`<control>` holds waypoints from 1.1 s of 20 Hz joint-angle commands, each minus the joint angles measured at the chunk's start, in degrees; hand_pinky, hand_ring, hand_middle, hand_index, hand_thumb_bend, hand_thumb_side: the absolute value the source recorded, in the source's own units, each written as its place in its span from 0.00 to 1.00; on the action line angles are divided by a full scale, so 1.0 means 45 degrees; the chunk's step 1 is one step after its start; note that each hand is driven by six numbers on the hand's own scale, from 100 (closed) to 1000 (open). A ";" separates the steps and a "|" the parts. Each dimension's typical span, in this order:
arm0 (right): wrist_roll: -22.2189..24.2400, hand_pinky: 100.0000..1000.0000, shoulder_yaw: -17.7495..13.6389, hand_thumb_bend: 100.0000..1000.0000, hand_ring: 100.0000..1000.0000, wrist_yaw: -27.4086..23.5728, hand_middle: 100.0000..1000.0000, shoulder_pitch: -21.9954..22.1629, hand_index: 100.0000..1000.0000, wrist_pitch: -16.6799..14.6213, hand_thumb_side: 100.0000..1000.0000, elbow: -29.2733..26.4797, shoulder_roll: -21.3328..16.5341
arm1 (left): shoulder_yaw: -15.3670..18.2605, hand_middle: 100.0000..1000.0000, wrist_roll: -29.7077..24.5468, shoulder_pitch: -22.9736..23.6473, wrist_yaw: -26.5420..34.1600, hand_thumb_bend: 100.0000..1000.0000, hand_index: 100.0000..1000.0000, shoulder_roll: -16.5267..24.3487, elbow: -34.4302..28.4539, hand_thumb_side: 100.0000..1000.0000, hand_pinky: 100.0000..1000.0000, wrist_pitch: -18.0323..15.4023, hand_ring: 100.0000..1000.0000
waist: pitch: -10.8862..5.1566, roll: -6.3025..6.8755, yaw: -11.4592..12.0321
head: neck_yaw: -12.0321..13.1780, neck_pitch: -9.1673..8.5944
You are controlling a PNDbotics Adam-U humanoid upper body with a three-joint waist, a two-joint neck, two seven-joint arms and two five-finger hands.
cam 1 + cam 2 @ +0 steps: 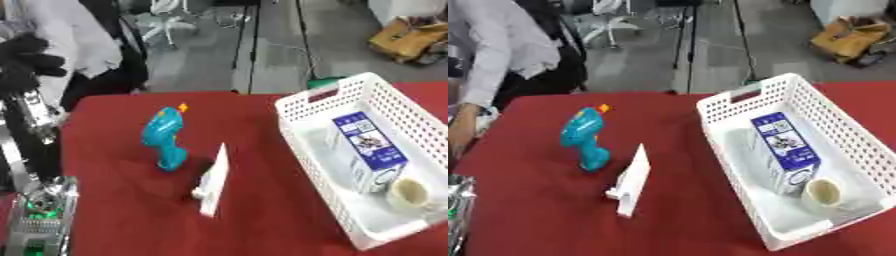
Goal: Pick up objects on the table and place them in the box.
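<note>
Our left hand hangs at ten o'clock, well apart from the teal toy; we cannot tell its fingers' state. A white flat piece stands just beside the toy. At three o'clock the white basket holds a blue-and-white carton and a tape roll.

Head stereo pair, looking down and forward over the red table.

Both eyes face the far floor from above the table's near edge, close enough that the white basket fills the right side. The views share the basket and a teal toy left of it; the left eye view sits slightly leftward, showing the basket nearer its right edge.
</note>
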 commanded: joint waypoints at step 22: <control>-0.0107 0.69 0.0094 0.00 0.66 0.0149 0.62 0.0286 0.73 0.0576 0.73 -0.0152 -0.0233 | -0.0900 0.89 -0.3167 -0.0639 -0.2779 0.00 1.00 0.1908 -0.0195 0.81 0.86 0.4097 0.89 | -0.0899 0.0197 0.0567 | 0.0055 0.0957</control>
